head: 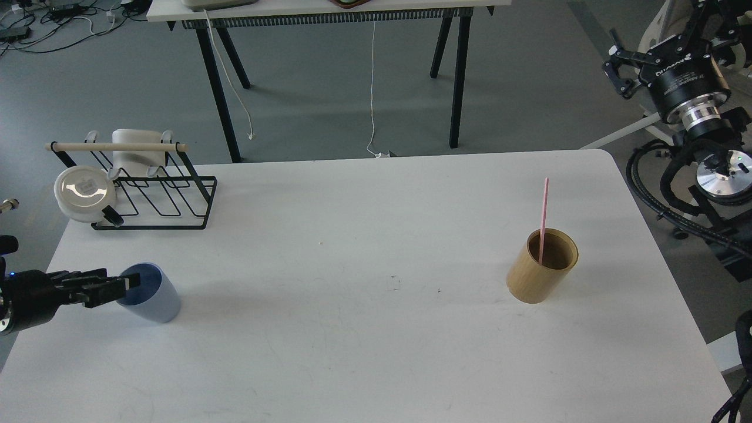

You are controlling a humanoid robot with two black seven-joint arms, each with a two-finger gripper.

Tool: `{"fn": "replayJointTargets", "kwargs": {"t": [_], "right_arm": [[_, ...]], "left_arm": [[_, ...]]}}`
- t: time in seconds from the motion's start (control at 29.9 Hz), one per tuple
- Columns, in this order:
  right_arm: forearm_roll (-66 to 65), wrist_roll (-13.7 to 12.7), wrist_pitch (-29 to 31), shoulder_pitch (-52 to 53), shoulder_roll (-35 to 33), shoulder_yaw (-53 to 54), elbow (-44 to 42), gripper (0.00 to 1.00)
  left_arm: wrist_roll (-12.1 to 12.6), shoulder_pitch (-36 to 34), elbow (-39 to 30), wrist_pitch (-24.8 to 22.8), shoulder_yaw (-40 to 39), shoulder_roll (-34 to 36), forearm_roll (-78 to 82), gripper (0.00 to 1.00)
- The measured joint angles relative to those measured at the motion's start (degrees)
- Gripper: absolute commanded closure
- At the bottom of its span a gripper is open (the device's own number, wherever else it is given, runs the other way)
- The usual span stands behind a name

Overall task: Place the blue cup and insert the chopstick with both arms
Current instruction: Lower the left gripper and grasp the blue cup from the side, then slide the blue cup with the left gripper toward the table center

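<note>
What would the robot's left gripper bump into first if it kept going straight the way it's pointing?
The blue cup. The left gripper points right, its tips already at the cup's rim, apparently touching it.

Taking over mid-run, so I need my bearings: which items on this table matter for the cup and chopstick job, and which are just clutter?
In play:
- blue cup, at the left gripper
- pink chopstick, standing in the bamboo holder
- right gripper, raised off to the right

Just lying about:
- black wire rack with its wooden rod
- white cups on the rack
</note>
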Motion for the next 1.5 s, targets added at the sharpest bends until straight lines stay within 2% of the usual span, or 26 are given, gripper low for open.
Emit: {"fn": "replayJointTargets", "kwargs": {"t": [0.03, 0.1, 0.13, 0.53, 0.67, 0.97, 1.14, 1.3, 1.5], "right_arm": [[0.0, 0.0, 0.0, 0.0, 0.0, 0.0, 0.0, 0.00], [0.0, 0.0, 0.0, 0.0, -0.1, 0.0, 0.0, 0.00], [0.0, 0.0, 0.0, 0.0, -0.1, 0.0, 0.0, 0.00], [0.0, 0.0, 0.0, 0.1, -0.1, 0.1, 0.0, 0.00], [0.0, 0.0, 0.0, 0.1, -0.1, 0.1, 0.0, 0.00], [0.0, 0.0, 0.0, 0.1, -0.1, 0.1, 0.0, 0.00], [0.0, 0.0, 0.0, 0.2, -0.1, 0.5, 0.1, 0.00], [-0.1, -0.2, 0.0, 3.4, -0.7, 0.6, 0.0, 0.00], [-0.6, -0.9, 0.0, 11.2, -1.0, -0.2, -0.1, 0.00]], "left_arm": [[0.0, 0.0, 0.1, 0.2, 0.0, 0.0, 0.0, 0.62], [0.0, 0.0, 0.2, 0.4, 0.0, 0.0, 0.0, 0.84], [0.0, 0.0, 0.3, 0.4, 0.0, 0.0, 0.0, 0.87], [0.0, 0.9, 0.5, 0.2, 0.2, 0.0, 0.1, 0.89], [0.0, 1.1, 0.4, 0.3, 0.2, 0.0, 0.5, 0.99], [0.0, 0.1, -0.2, 0.4, -0.5, 0.6, 1.0, 1.00], [0.0, -3.4, -1.7, 0.2, -0.7, 1.0, 1.0, 1.00], [0.0, -6.6, -7.9, -0.7, -0.5, 1.0, 4.3, 1.00], [1.1, -14.5, -11.1, -7.8, -0.7, -2.1, 12.1, 1.00]]}}
